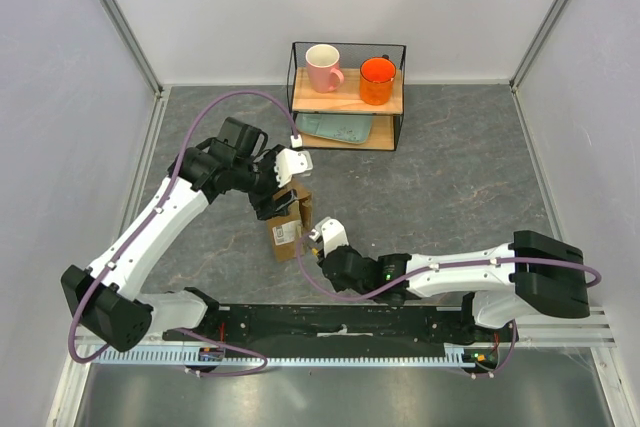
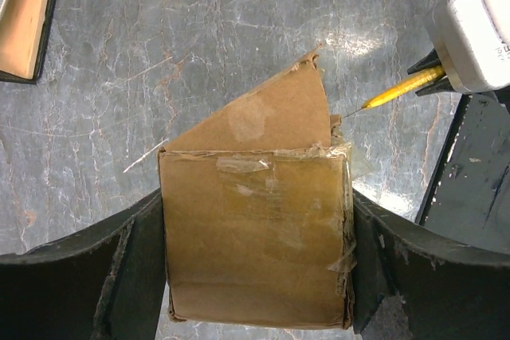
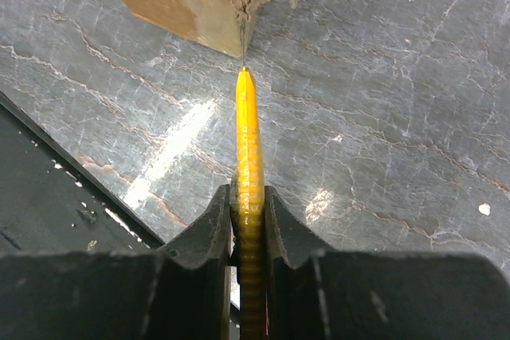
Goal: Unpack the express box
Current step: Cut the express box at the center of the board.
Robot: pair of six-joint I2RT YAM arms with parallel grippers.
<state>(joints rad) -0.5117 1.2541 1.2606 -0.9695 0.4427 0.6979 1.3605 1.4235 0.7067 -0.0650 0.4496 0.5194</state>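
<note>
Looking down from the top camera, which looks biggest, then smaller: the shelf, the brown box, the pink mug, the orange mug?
1. wire shelf
2. brown cardboard box
3. pink mug and orange mug: these look about the same size, so it's a tie.

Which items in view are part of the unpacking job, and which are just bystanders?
In use: express box between the left fingers; yellow utility knife in the right fingers.
Lying about: pink mug, orange mug, teal tray, wire shelf.

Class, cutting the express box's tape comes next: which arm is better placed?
Right: the right gripper holds the yellow utility knife, blade tip at the express box, which the left gripper clamps.
</note>
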